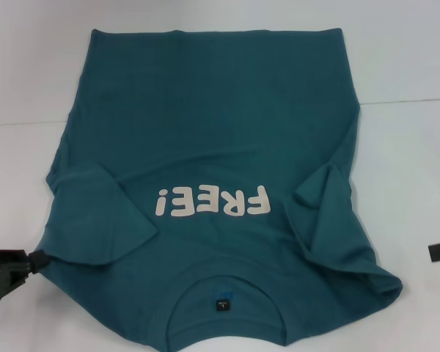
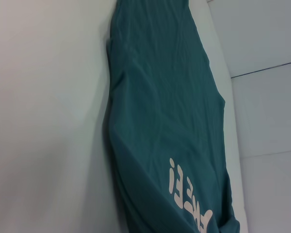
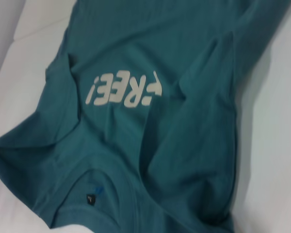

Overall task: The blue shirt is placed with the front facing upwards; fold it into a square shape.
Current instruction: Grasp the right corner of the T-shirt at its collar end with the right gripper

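Two grippers show only at the lower edges of the head view. At about 8 o'clock, the left gripper [image 1: 37, 258] sits at the left shoulder corner of the blue shirt [image 1: 213, 132]; it holds the cloth. The shirt lies front up on the white table [image 1: 411, 147], in the middle, with its collar [image 1: 224, 282] at 6 o'clock and its hem at 12 o'clock. Both sleeves are folded inward over the body. The white print "FREE!" [image 1: 211, 202] reads upside down, and a small dark label [image 1: 221, 303] sits inside the neck. At about 4 o'clock, the right gripper [image 1: 435, 251] stays apart from the cloth; its jaw state I cannot tell.
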`<state>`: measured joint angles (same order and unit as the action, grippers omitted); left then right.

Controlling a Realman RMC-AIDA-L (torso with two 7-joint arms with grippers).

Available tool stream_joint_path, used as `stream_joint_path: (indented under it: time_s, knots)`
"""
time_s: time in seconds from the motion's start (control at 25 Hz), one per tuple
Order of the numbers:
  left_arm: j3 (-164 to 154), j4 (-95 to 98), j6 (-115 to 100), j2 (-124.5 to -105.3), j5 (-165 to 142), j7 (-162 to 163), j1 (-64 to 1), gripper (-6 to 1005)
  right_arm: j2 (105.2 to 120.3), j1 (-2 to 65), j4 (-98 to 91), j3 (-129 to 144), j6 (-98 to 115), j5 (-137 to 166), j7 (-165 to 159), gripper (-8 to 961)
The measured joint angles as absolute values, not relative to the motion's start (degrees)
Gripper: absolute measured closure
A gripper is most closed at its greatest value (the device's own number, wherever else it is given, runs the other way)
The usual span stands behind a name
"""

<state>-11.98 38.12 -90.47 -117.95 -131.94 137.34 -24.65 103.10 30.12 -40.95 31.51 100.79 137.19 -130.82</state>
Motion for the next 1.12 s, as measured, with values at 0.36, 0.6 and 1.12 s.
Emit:
stream_joint_path:
  time_s: [0.36,0.6,1.12]
  knots:
    - [-12.04,38.03,-89.66,-117.95,-132.01,137.20,-24.63,966,105.67,31.01,-40.96,33.37,99.75,140.07,-129.70,241]
    - [-12.04,37.41,-89.45,-117.99,-132.01,136.62,-24.70,966,108.10,32.25,-40.21,34.01,96.12,141.95,-130.90,241]
    - [-12.03,37.08,-88.68,-118.04,-131.66,136.43,-24.66,965,110.00,33.52,-40.07,34.32,92.65,144.27,-134.66,240]
